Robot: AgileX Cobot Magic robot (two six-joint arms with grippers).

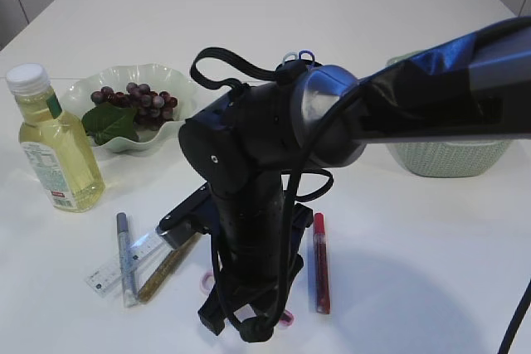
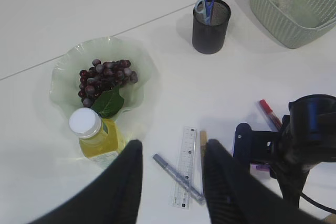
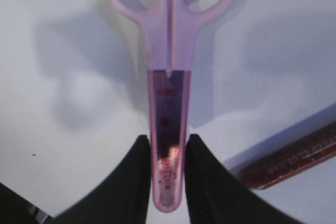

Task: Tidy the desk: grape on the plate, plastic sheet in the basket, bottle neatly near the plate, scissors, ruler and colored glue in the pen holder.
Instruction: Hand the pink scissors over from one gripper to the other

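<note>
The pink scissors (image 3: 169,77) lay flat on the white table (image 1: 415,238), their sheathed blade tip clamped between the two fingers of the right gripper (image 3: 168,171), the handle loops pointing away from the claw. Just beside that claw lay the red glue pen (image 3: 291,158), apart from the blade. The left gripper (image 2: 170,177) hung above the table with its fingers apart and nothing between them; beyond its tips lay the ruler (image 2: 184,166), a grey glue pen (image 2: 176,174), the bottle (image 2: 92,135) touching the plate (image 2: 63,72) of grapes (image 2: 105,77), and farther off the pen holder (image 2: 211,24) and basket (image 2: 268,9).

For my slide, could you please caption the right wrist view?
Right gripper clamps the sheathed pink scissors beside a red glitter glue.
</note>
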